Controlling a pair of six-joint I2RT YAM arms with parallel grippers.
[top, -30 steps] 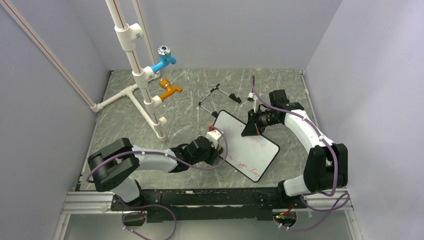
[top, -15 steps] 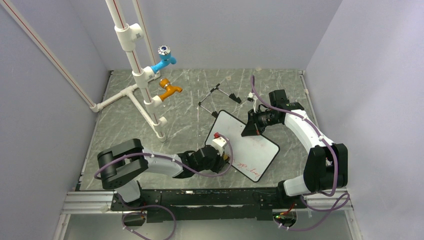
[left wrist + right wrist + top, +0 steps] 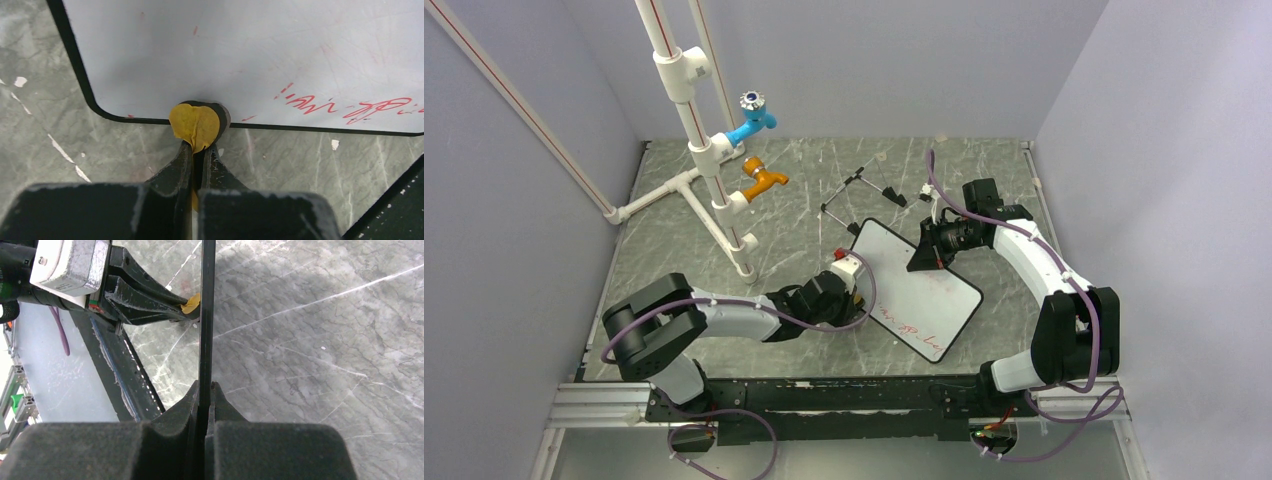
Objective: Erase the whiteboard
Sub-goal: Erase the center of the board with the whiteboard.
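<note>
Where whiteboard (image 3: 924, 290) sits, easel (image 3: 842, 192) behind, pipes (image 3: 709, 148) leftward

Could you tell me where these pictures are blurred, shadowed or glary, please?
Left wrist: the whiteboard and its red writing are sharp; the left gripper blurs toward the lens. Right wrist: likewise the right gripper, while the table is crisp. Top external: even light, no glare.

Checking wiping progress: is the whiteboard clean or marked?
Marked. In the left wrist view, red writing runs along the lower edge of the whiteboard, right of the yellow eraser pinched in the left jaws.
</note>
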